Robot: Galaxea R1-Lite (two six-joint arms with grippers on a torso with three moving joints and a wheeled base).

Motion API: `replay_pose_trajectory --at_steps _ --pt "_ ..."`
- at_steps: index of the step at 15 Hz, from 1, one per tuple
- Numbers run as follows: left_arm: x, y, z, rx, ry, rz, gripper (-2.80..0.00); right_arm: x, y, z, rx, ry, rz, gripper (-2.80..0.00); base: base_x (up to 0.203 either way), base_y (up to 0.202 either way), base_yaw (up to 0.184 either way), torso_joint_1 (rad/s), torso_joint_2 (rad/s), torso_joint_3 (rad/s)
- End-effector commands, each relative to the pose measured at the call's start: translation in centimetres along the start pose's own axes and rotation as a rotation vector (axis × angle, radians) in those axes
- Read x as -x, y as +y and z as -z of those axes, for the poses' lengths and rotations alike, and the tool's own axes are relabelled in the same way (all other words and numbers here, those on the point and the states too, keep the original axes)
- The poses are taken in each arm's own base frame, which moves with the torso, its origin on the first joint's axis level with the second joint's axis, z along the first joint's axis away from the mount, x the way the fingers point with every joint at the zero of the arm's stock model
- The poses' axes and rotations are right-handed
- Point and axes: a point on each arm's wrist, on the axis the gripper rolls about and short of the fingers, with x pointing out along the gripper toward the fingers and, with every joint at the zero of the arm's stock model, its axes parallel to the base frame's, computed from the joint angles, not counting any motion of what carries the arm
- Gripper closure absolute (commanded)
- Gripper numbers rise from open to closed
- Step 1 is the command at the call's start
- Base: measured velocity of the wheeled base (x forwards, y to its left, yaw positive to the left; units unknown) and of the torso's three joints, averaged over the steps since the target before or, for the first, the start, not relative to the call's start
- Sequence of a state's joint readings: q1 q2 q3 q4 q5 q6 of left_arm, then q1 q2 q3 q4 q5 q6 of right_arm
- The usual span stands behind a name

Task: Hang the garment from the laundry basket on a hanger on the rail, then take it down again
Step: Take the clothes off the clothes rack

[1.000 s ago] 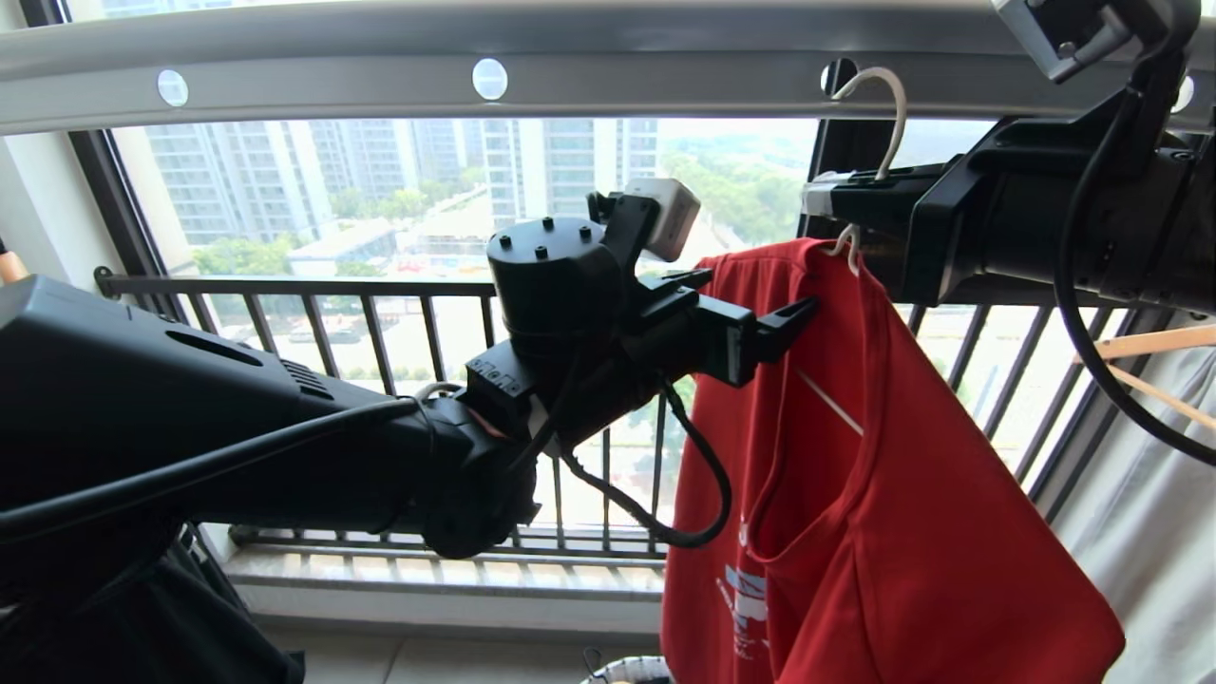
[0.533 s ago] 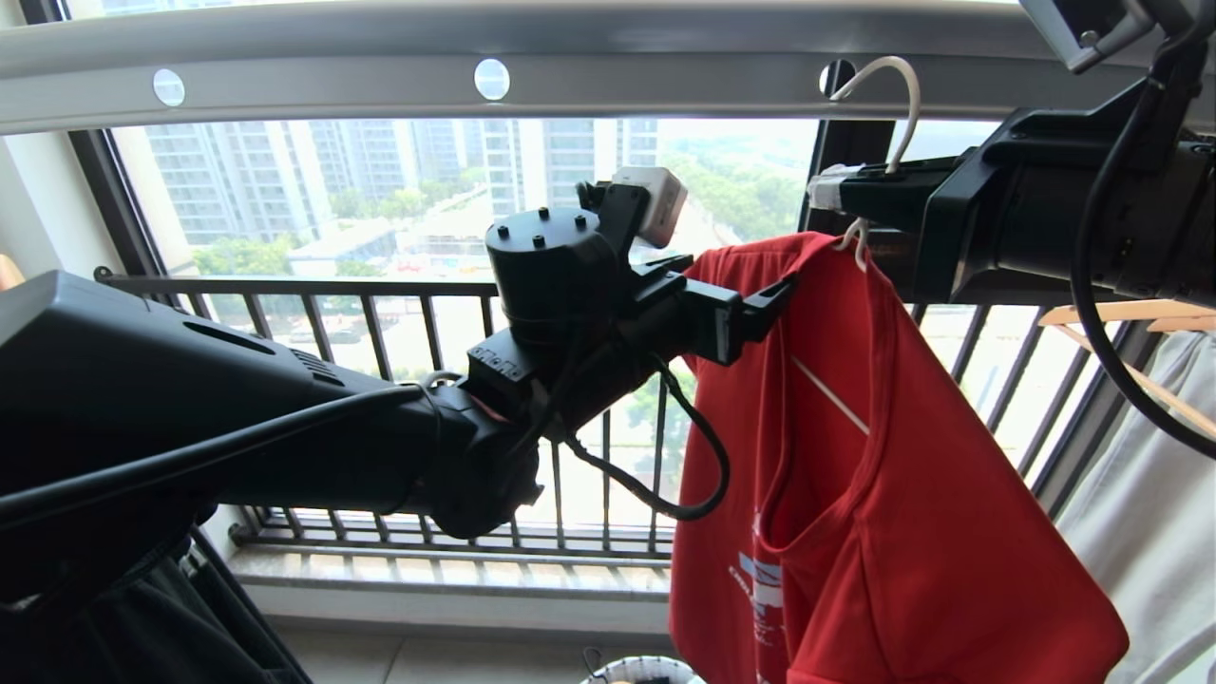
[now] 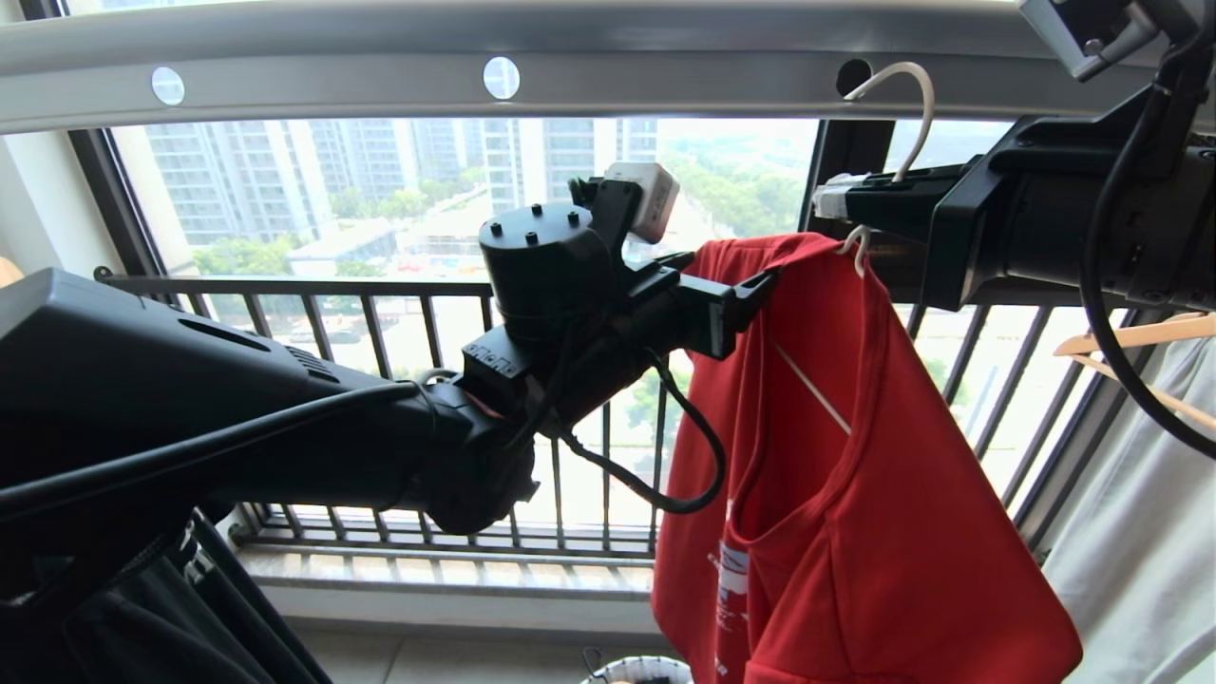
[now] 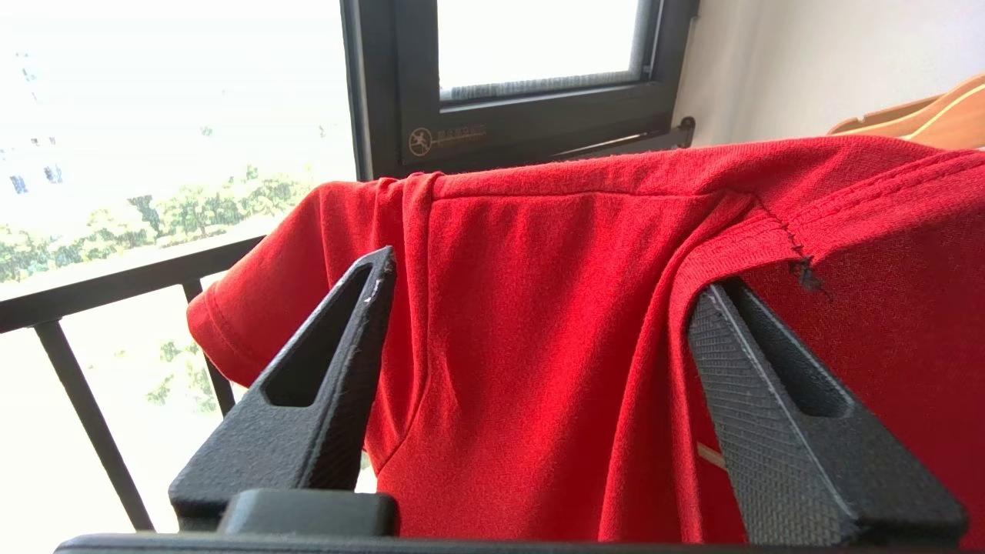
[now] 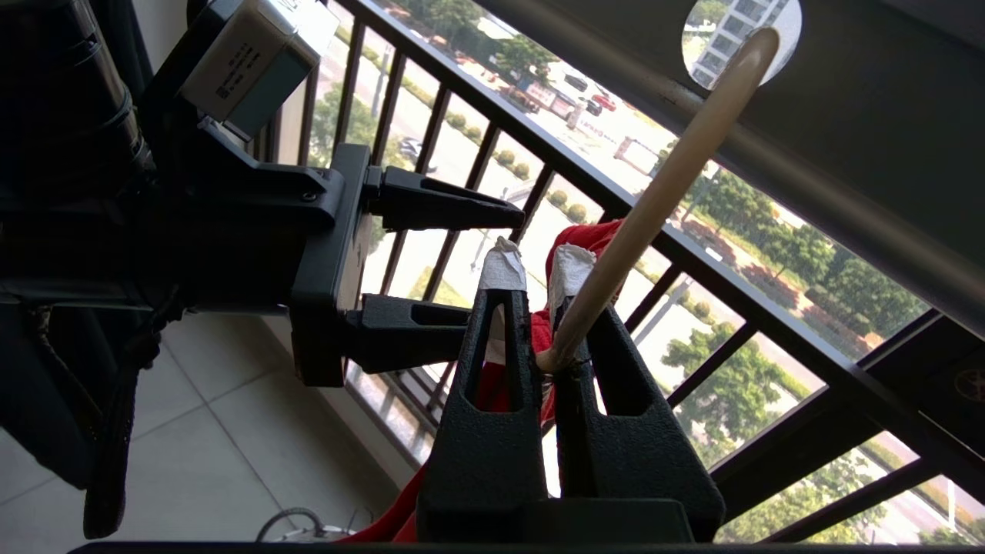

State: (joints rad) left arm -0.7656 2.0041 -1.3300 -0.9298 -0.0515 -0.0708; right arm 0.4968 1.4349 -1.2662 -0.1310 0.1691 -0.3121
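The red garment [image 3: 855, 494] hangs on the white hanger [image 3: 917, 114] just below the grey rail [image 3: 608, 66]. My right gripper [image 3: 831, 199] is shut on the hanger's neck [image 5: 565, 350], and the hook's end sits at a round hole in the rail [image 5: 846, 115]. I cannot tell whether it passes through. My left gripper [image 3: 750, 285] is at the shirt's left shoulder. In the left wrist view it [image 4: 546, 275] stands open, with the shoulder cloth [image 4: 539, 346] between its fingers and one finger inside the collar. The laundry basket's rim [image 3: 641, 670] shows at the bottom.
The dark barred window railing [image 3: 380, 285] runs behind both arms. Wooden hangers [image 3: 1130, 342] and a white garment [image 3: 1140, 532] hang at the right. A black garment [image 3: 142, 627] hangs low at the left, under my left arm.
The hanger hook and my right gripper have shifted a little right along the rail. My left gripper has drawn back leftward on the shoulder, and the shirt's hem has swung left.
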Motion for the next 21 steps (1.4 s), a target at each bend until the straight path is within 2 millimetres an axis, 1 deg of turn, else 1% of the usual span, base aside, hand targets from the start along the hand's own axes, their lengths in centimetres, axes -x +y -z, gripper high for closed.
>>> replay_pose_trajectory --at_steps 1,3,6,9,10,12,16,21 --pt "0.1 0.0 -0.2 0.001 -0.008 0.0 0.0 -0.1 0.0 0.0 0.002 0.0 -0.001 0.0 0.0 0.0 0.0 0.0 0.0 0.0" --pt "0.1 0.0 -0.3 0.004 -0.01 -0.002 0.0 -0.1 0.0 0.0 0.004 0.002 -0.002 0.0 0.0 0.0 0.0 0.0 0.0 0.0" --pt "0.2 -0.1 -1.2 0.017 -0.038 -0.027 0.0 0.0 0.0 0.0 0.005 0.001 -0.003 0.0 0.0 0.0 0.0 0.0 0.0 0.0" --pt "-0.3 -0.4 -3.0 0.085 -0.107 -0.096 0.0 0.0 0.1 0.0 0.005 0.002 -0.005 0.0 0.0 0.0 0.0 0.0 0.0 0.0" --pt "-0.6 -0.4 -3.0 0.092 -0.117 -0.125 0.0 0.0 0.1 0.0 0.005 0.002 -0.005 0.0 0.0 0.0 0.0 0.0 0.0 0.0" --pt "-1.4 -0.3 -2.1 0.094 -0.112 -0.148 0.0 0.1 0.1 0.0 0.008 0.001 -0.005 0.0 0.0 0.0 0.0 0.0 0.0 0.0" --pt "-2.7 0.1 -1.4 0.098 -0.135 -0.23 0.0 0.1 0.1 0.0 0.008 0.001 -0.003 0.0 0.0 0.0 0.0 0.0 0.0 0.0" --pt "-3.0 0.3 -0.3 0.087 -0.112 -0.241 0.0 0.1 0.1 0.0 0.008 0.002 -0.005 0.0 0.0 0.0 0.0 0.0 0.0 0.0"
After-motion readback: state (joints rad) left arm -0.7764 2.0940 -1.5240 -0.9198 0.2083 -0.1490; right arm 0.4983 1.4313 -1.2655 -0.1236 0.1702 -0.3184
